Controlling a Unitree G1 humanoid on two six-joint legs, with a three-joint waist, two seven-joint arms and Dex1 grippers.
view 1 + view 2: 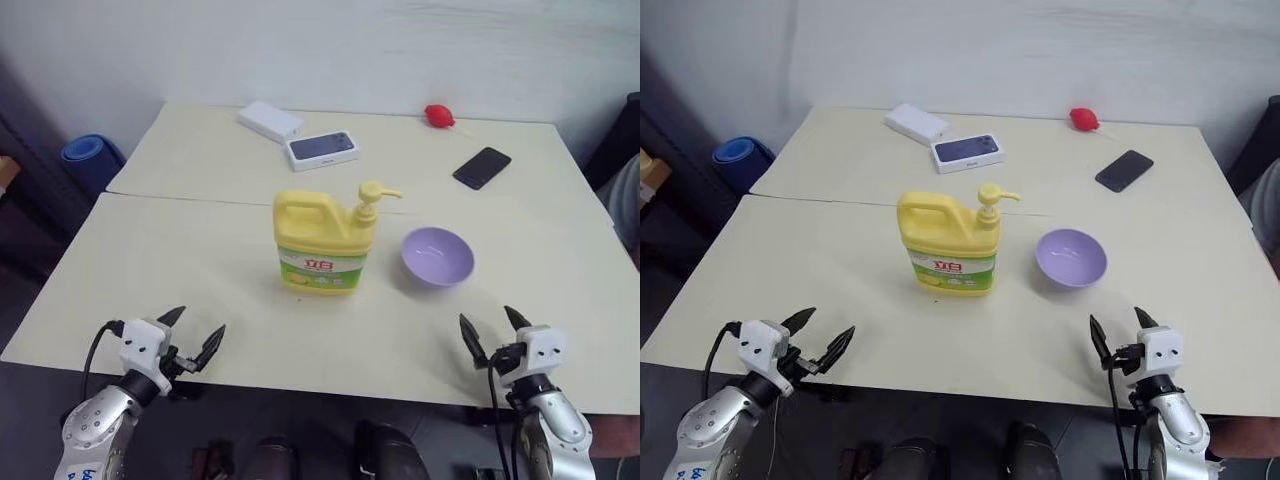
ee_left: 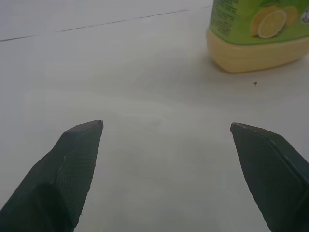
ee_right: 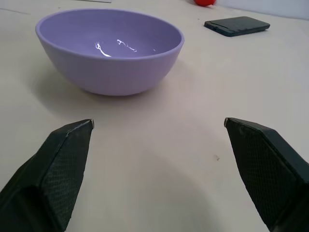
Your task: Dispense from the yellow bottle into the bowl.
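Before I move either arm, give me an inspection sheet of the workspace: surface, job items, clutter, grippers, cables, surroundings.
Surface: cream table, a seam running across it behind the bottle; no spills seen.
Job's things: yellow bottle upright mid-table, pump nozzle pointing toward the bowl; bowl stands apart on the bottle's right, looks empty.
Clutter: white box, boxed phone, black phone and a small red object, all at the far end.
Grippers: left gripper and right gripper open, empty, at the near edge, clear of both items.
Cables: black cable at the left wrist, another at the right.
Surroundings: white wall; blue roll off the table's left.
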